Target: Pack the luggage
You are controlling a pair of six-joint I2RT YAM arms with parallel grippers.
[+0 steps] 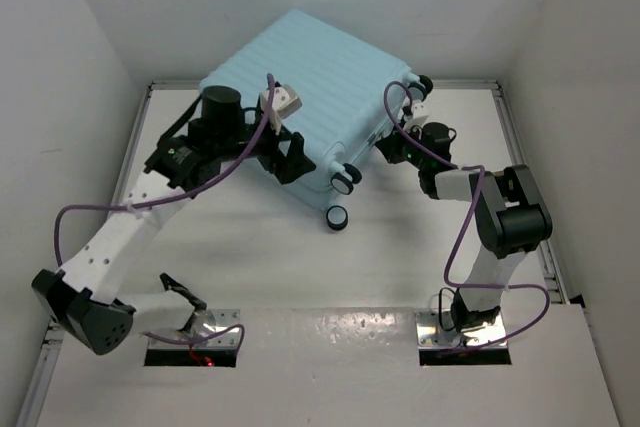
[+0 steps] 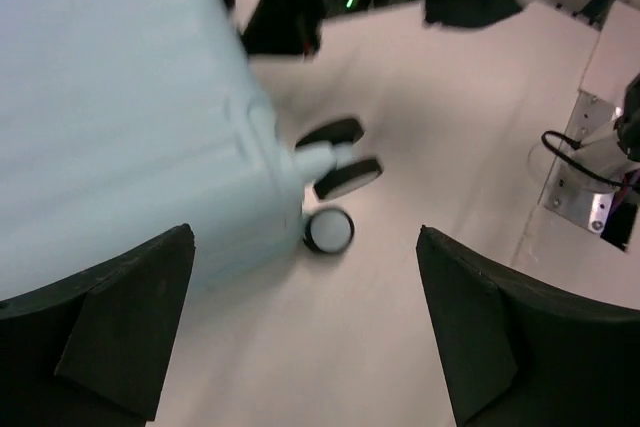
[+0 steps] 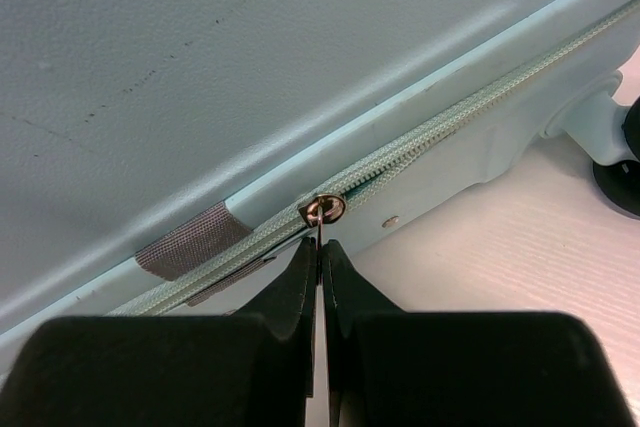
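Starting w/ the biggest: white table, and on its far-centre part the luggage, lying flat, lid down, turned at an angle so one corner points toward the arms. Shell looks shut from the top view. Right wrist view shows the zip track running along the seam; can't tell which side of the slider is already closed.

Left gripper is at the case's near edge, jaws spread wide, nothing btwn them. Its wrist view shows bare table, a large part of the shell with its wheels, and the other arm. Right gripper is at the case's right side near the wheels, fingers pressed together on the thin tab of the zip pull, w/ the ring just above the tips.

A small wheel sits just off the near corner; can't tell if it's attached. A grey fabric tab crosses the seam just left of the pull.

Likely step: running the zip round to close up. Risks:
- Tab is thin and only its end is pinched, so it could slip out if the tug strays off the track line.
- Nothing pins the case, so it may slide or swivel on the table instead of the slider moving.
- Slider could snag at the fabric tab or a corner bend.
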